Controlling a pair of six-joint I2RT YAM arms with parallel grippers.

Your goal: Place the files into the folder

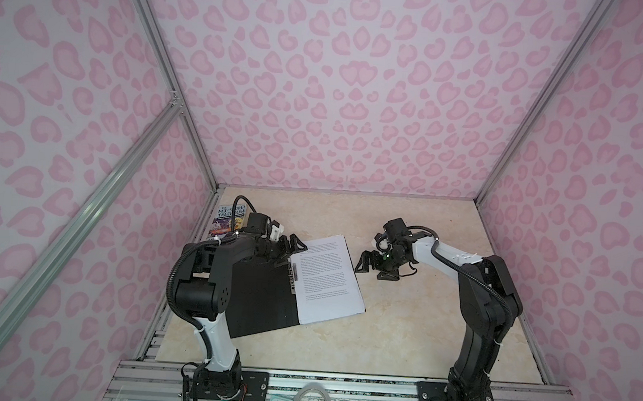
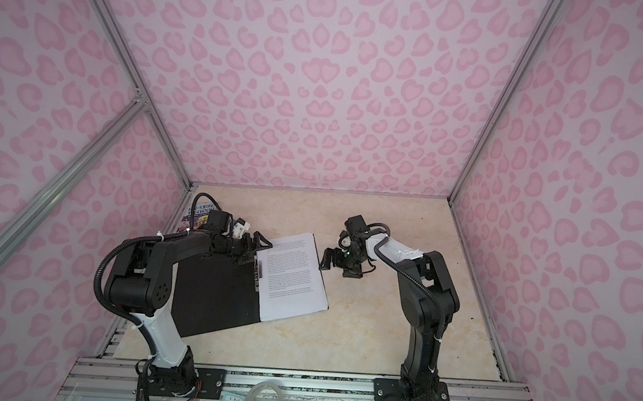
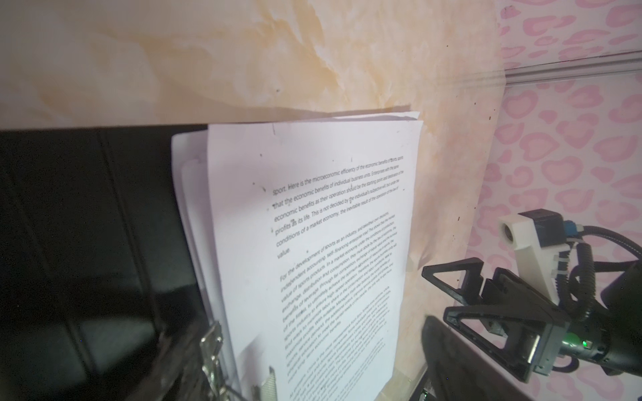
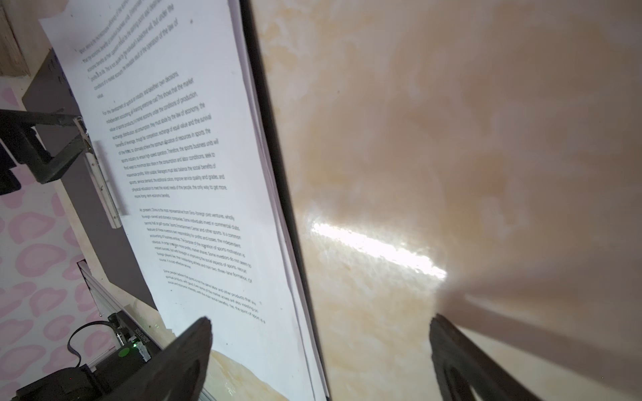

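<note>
Left arm bent, reaching across the folder (image 1: pixel 262 298). Left gripper (image 1: pixel 295 250) is released, at the far end of the clip strip (image 1: pixel 292 279). Right gripper (image 1: pixel 362 264) is released and empty, just beside the files (image 1: pixel 326 279). One open folder lies near the left edge of the table (image 1: pixel 400 331), with one stack on its right half. Only the left wrist view shows the sheets fanned; their count is unclear.

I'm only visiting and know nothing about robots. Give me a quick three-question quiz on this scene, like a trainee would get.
1. True or false: the files lie on the open folder.
2. What is the right gripper holding? A) a sheet B) nothing C) a pen
3. Fill in: the gripper nearest the folder's clip strip is the ___ one.
Key: 1 true; 2 B; 3 left gripper.
</note>
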